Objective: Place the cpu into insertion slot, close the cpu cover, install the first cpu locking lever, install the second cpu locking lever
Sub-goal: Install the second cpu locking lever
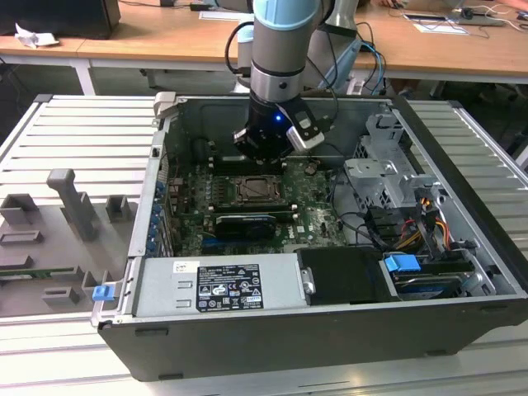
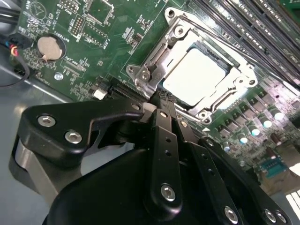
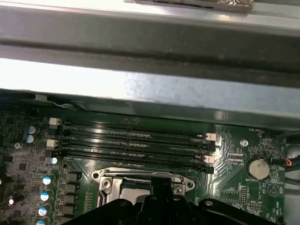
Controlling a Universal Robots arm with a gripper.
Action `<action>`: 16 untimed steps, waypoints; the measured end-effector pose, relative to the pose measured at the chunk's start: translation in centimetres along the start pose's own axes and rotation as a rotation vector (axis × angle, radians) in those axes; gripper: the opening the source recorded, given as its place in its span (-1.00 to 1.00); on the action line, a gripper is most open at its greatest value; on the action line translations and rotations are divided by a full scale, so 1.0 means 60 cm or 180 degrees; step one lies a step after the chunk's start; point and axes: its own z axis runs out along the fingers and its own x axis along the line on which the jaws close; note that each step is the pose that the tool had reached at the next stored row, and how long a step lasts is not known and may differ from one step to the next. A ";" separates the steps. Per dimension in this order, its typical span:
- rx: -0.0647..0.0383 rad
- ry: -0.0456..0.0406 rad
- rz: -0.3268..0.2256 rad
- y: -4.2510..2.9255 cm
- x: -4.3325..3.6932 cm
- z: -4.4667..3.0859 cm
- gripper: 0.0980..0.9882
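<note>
One robot arm reaches down into an open computer case (image 1: 462,247), and its gripper (image 1: 262,157) hangs just above the far edge of the insertion slot (image 1: 252,190) on the green motherboard (image 1: 313,219). In the second wrist view the two black fingers (image 2: 165,119) are pressed together, with nothing between them, and their tips are at the rim of the socket.

The cpu (image 2: 194,77) already lies flat inside the slot, its pale face showing through the window of the cpu cover (image 2: 174,33), which is folded down around it. The long memory slots (image 3: 136,140) run just beside the socket, on its far side. A round coin battery (image 2: 50,47) sits on the board, well apart from the socket. In the exterior view, the power supply (image 1: 219,287) fills the near part of the case, and a grey tray (image 1: 66,223) lies outside on the exterior view's left.
</note>
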 end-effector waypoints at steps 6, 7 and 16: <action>0.0000 0.0000 0.0000 0.002 0.000 -0.021 -0.98; -0.0001 0.0000 -0.0001 0.000 0.000 -0.021 -0.98; 0.0000 0.0000 0.0000 -0.024 0.002 -0.023 -0.98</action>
